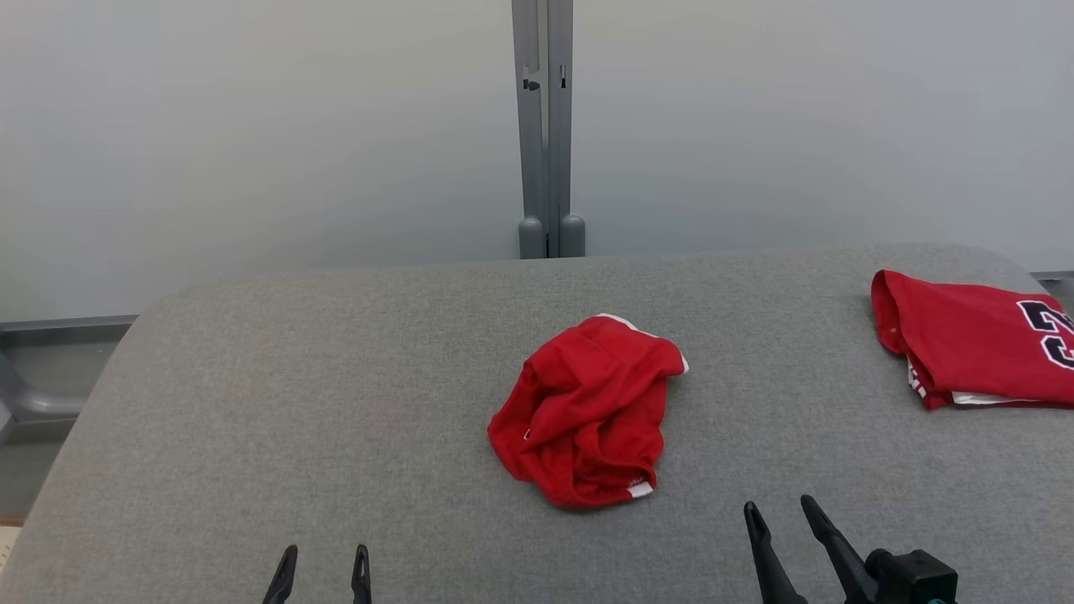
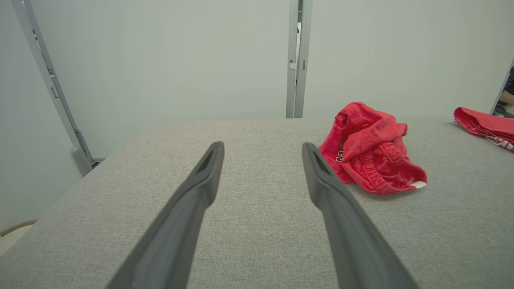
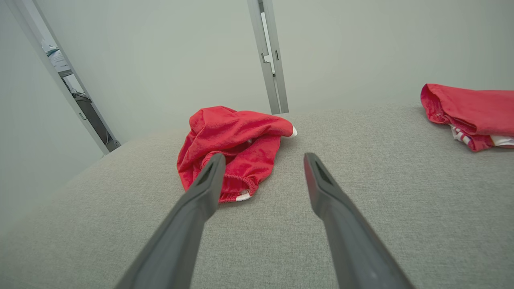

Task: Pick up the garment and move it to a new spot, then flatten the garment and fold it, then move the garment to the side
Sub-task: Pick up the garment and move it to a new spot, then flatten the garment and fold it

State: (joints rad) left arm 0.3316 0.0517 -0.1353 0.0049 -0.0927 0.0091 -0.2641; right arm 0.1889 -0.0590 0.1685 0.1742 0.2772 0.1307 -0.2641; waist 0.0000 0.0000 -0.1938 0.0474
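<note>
A red garment [image 1: 587,415] lies in a crumpled heap in the middle of the grey table [image 1: 336,403]. It is all bunched up, with little bits of white at its edges. In the wrist views a stretchy, gathered band shows on its near side.

The left hand [image 1: 325,560] is at the near edge of the table. It is to the left of the garment and well apart from it. Its two dark fingers are spread wide and hold nothing. Grey table shows between them.

The right hand [image 1: 779,506] is at the near right. It is closer to the garment but does not touch it. Its fingers are wide apart too, and they hold nothing. Their tips lean a bit to the left.

On the far right side of the table lies a red shirt [image 1: 973,344]. It looks folded flat and has a dark number with a white edge on it. It is well apart from the crumpled garment.

Behind the table is a pale wall [image 1: 252,151]. A grey post [image 1: 545,126] stands up in the middle of it.
</note>
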